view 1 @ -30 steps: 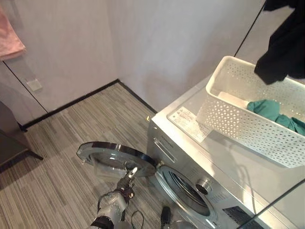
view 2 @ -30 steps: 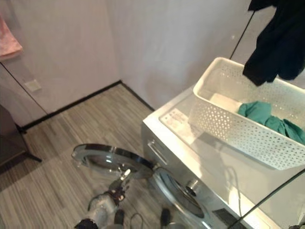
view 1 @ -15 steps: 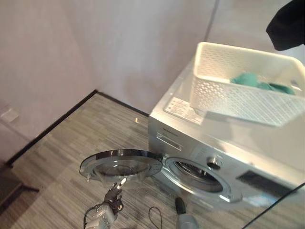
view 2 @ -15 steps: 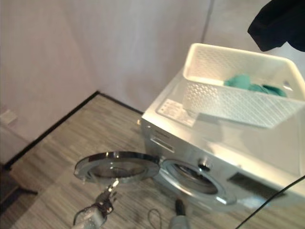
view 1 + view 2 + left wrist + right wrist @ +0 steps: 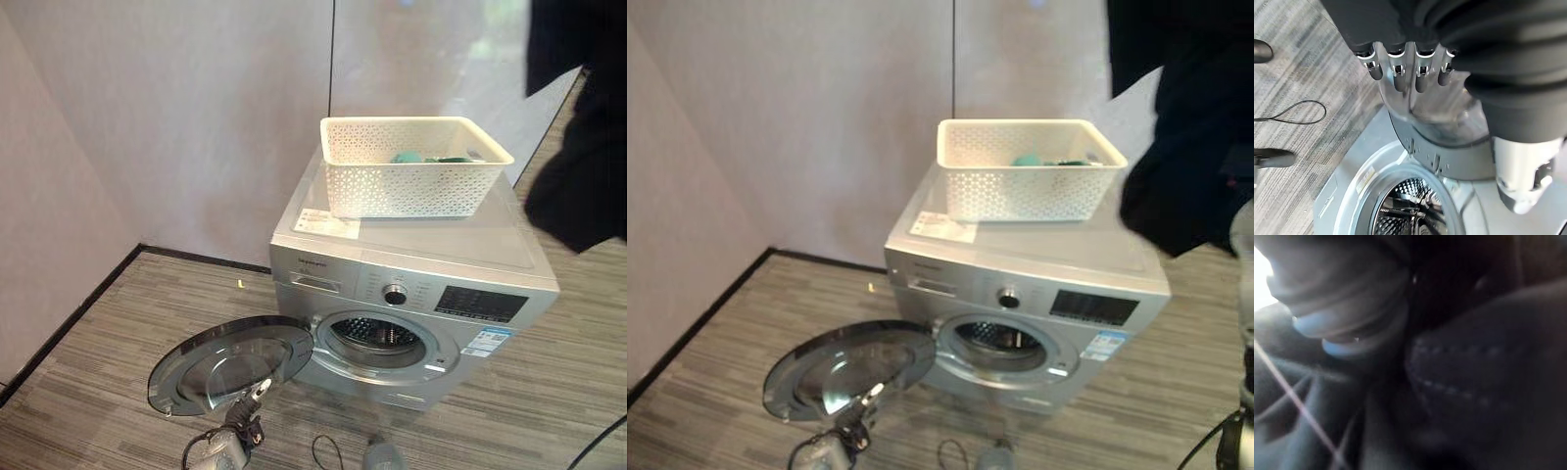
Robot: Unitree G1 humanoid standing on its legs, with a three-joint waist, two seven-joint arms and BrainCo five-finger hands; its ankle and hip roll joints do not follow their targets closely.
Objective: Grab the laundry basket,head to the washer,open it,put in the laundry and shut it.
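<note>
- Sitting on top of the washer, the laundry basket looked like it had already been carried over, so that part seemed done.
- The round door of the washer was swung wide open to the robot's left, down near the floor. The opening step looked done too.
- The hole into the drum showed bare metal in the left wrist view, and no clothes could be seen in it.
- Some green laundry lay inside the basket, so it had not gone into the washer yet.
- A big dark cloth hung in the air on the robot's right, up by the basket and well above the washer's hole.
- The right hand was pressed close against dark cloth in its own wrist view. That hand was gripping the cloth.
- The left hand was low down, just beside the open door. Its fingers were loose and straight, and it was holding nothing.
- The job looked about half done. What was left was the putting in: the dark cloth and the green laundry both had to go into the drum.
- After that, the door had to be pushed shut. The left hand was in a good spot for that push.
</note>
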